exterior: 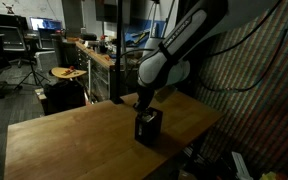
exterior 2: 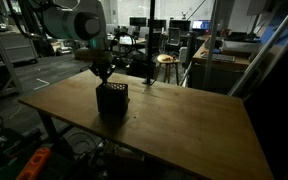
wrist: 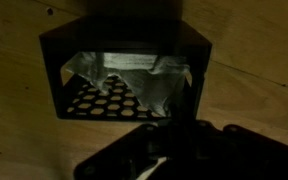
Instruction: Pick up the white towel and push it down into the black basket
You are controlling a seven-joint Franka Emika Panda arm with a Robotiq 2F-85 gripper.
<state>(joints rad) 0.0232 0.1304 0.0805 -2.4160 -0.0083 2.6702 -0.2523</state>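
The black basket point(exterior: 148, 126) point(exterior 2: 112, 98) stands on the wooden table point(exterior: 74, 140) point(exterior 2: 184, 125) in both exterior views. From the wrist view I look into the basket point(wrist: 59, 60). The white towel point(wrist: 134, 72) lies crumpled inside it, over the perforated bottom and against the far wall. My gripper point(exterior: 144, 104) point(exterior 2: 102, 74) hangs straight above the basket, its tips at the rim. In the wrist view the gripper point(wrist: 179, 140) is a dark shape at the lower edge with the jaws together. Nothing shows clearly between them.
A round stool point(exterior: 68, 73) point(exterior 2: 166, 60) stands beyond the table. A cluttered workbench point(exterior: 96, 52) runs behind it. A patterned wall point(exterior: 259, 90) rises close by the table's edge. Desks and chairs fill the dim room behind.
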